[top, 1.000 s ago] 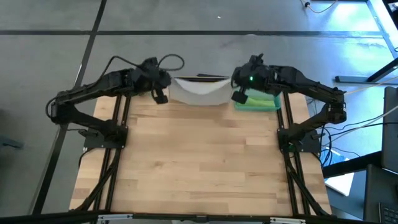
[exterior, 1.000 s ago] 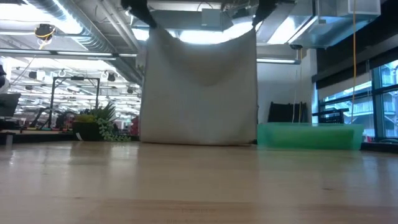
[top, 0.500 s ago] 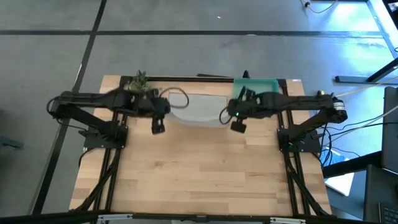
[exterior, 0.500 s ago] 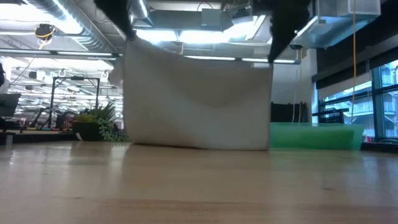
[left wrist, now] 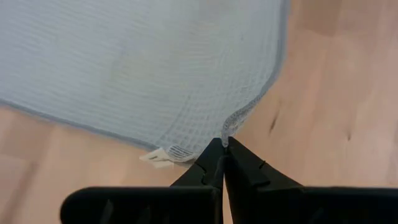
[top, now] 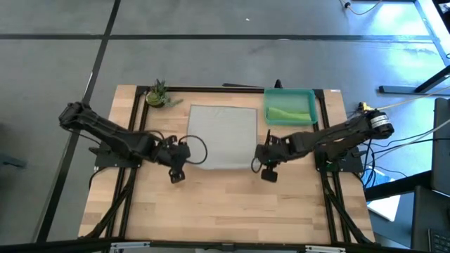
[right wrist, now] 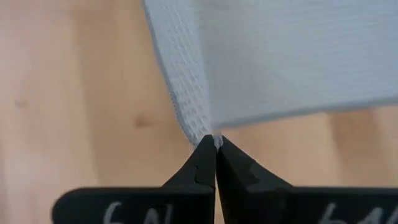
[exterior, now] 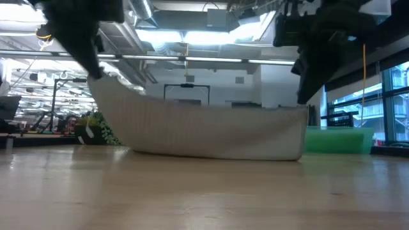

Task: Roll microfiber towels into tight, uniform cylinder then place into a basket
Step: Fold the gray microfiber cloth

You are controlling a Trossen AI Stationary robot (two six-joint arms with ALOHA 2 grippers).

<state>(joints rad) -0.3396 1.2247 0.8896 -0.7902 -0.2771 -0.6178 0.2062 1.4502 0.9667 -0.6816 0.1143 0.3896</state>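
wooden table (top: 232, 204): both tools, left tool (left wrist: 222, 146) and right tool (right wrist: 214, 142), pinch grey towel (top: 223, 133) corners; plant (top: 157, 95), basket (top: 312, 107) behind.

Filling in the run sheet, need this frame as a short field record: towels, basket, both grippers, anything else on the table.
grey towel: spread across the table's far middle, near edge lifted at its two corners
green towel: lying in the basket
basket: far right of the table
left gripper: fingers shut on the grey towel's near left corner
right gripper: fingers shut on the grey towel's near right corner
potted plant: far left corner
rolling: grey towel not yet rolled
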